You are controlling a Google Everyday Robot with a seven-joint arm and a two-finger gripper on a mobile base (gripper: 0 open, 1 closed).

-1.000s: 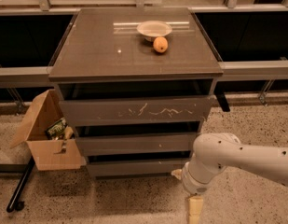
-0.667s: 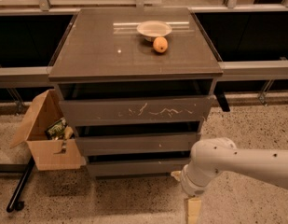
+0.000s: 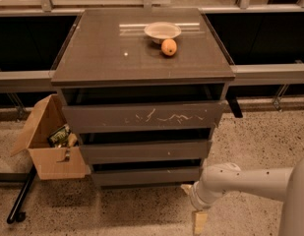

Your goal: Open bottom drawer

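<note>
Pincer (image 3: 198,219), open, hangs low beside the bottom drawer (image 3: 146,175); it should catch the top edge and pull straight.

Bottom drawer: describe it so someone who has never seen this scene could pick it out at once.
Find the dark cabinet with a bowl on top; it has three handleless drawer fronts. The bottom drawer is the lowest, just above the floor, with the gripper low beside its right end. Its front is plain and narrowest-looking, unlike the white-scratched top front.

High view facing cabinet (image 3: 107,58) (gripper (image 3: 195,208) bottom-right)
</note>
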